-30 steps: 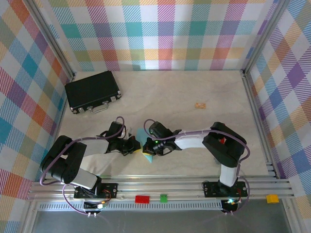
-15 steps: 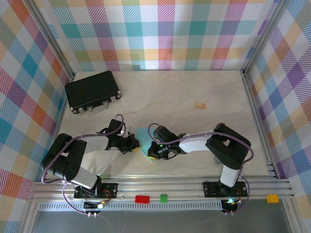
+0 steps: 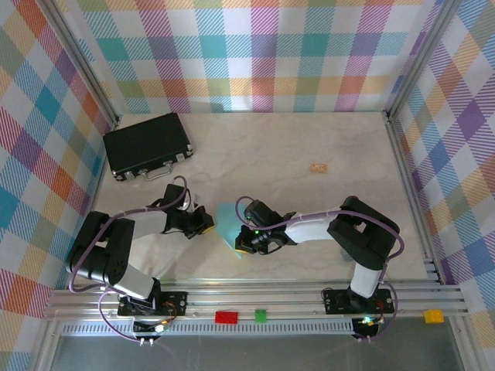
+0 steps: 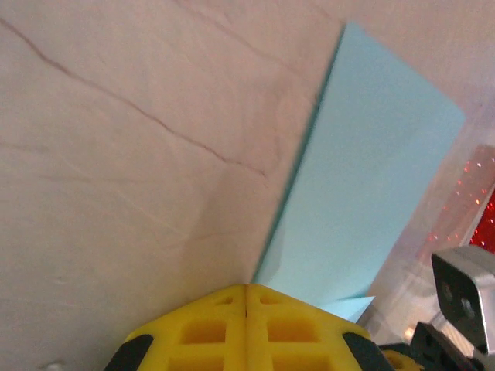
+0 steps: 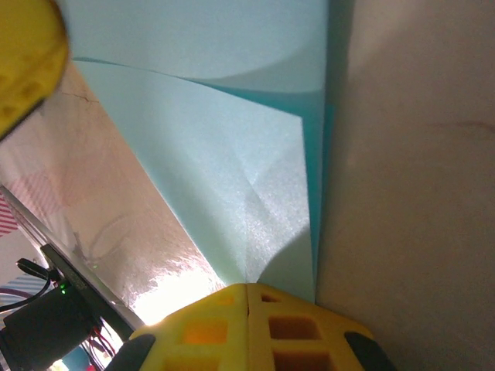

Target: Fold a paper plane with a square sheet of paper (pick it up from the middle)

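Note:
The square sheet of paper (image 3: 227,222) is light turquoise and lies folded on the table between my two grippers. In the left wrist view the paper (image 4: 371,178) has a long straight folded edge that runs down to my left gripper (image 4: 247,287). That gripper is shut, with its yellow tips on the table at the paper's edge. My right gripper (image 5: 247,287) is shut too, and its tips rest on top of the paper (image 5: 224,178), where a diagonal flap overlaps a lower layer. In the top view the left gripper (image 3: 206,226) sits left of the paper and the right gripper (image 3: 244,243) at its near right. A paper plane is out of view.
A black case (image 3: 148,144) lies at the back left. A small tan scrap (image 3: 318,167) lies at the back, right of centre. Red (image 3: 227,316), green (image 3: 260,314) and yellow (image 3: 433,315) blocks sit on the front rail. Plaid walls enclose the table.
My left gripper has slid left, off the paper, and more of the turquoise sheet shows. My right gripper shifted slightly toward the near side early on and then stayed on the paper.

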You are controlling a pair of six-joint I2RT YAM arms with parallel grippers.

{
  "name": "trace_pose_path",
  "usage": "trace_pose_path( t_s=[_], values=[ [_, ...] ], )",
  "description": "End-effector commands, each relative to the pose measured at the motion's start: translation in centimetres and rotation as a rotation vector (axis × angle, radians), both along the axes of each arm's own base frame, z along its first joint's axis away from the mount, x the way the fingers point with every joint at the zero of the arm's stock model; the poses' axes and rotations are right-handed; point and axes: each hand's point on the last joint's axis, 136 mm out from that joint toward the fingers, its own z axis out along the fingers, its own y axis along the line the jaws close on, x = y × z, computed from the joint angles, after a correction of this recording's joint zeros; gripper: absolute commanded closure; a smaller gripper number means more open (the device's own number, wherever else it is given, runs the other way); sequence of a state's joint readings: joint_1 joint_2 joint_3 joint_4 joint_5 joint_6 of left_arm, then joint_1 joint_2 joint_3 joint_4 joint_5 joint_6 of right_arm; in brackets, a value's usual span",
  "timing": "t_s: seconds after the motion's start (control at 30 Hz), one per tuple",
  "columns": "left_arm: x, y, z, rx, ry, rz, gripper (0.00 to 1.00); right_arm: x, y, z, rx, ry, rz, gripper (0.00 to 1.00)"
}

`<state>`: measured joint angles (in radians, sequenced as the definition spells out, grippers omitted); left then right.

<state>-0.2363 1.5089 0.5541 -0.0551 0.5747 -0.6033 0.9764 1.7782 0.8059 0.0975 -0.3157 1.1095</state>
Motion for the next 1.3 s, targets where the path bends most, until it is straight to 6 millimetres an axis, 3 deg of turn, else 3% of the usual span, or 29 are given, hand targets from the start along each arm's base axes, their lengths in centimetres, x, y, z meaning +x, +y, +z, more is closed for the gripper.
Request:
trace_pose_path(
  t_s=[0.0,0.17,0.3,0.5,0.67,0.83,1.07,1.13,1.27],
  values=[
    [0.7,1.2,1.3,0.037,-0.034,0.036,1.00,-3.2,-4.3,-4.1,-0.203,0.112,0.029,1.00],
    [0.3,0.7,4.8,-0.008,-0.124,0.019,0.99,-3.0,-4.1,-3.7,-0.206,0.103,0.052,1.00],
    [-0.8,-2.0,5.7,-0.116,-0.160,-0.081,0.98,-2.9,-3.8,-3.3,-0.200,0.100,0.068,1.00],
    [-2.1,-4.3,3.5,-0.137,-0.093,-0.171,0.98,-2.7,-3.5,-2.8,-0.193,0.092,0.075,1.00],
    [-2.5,-4.4,0.6,-0.119,-0.034,-0.176,0.98,-2.2,-2.6,-2.1,-0.172,0.078,0.081,1.00],
    [-3.8,-3.0,-2.7,-0.027,0.053,-0.153,1.00,-1.3,-1.1,-0.2,-0.115,0.035,0.090,1.00],
    [-5.0,-2.5,-3.3,-0.010,0.076,-0.161,1.00,1.2,3.8,3.9,0.061,-0.052,0.109,1.00],
    [-4.9,-2.3,-3.2,0.005,0.068,-0.161,1.00,1.7,4.7,3.8,0.077,-0.049,0.099,1.00],
    [-4.9,-2.2,-3.1,0.006,0.065,-0.163,1.00,1.9,5.0,1.5,0.037,-0.007,0.095,1.00]
  ],
)
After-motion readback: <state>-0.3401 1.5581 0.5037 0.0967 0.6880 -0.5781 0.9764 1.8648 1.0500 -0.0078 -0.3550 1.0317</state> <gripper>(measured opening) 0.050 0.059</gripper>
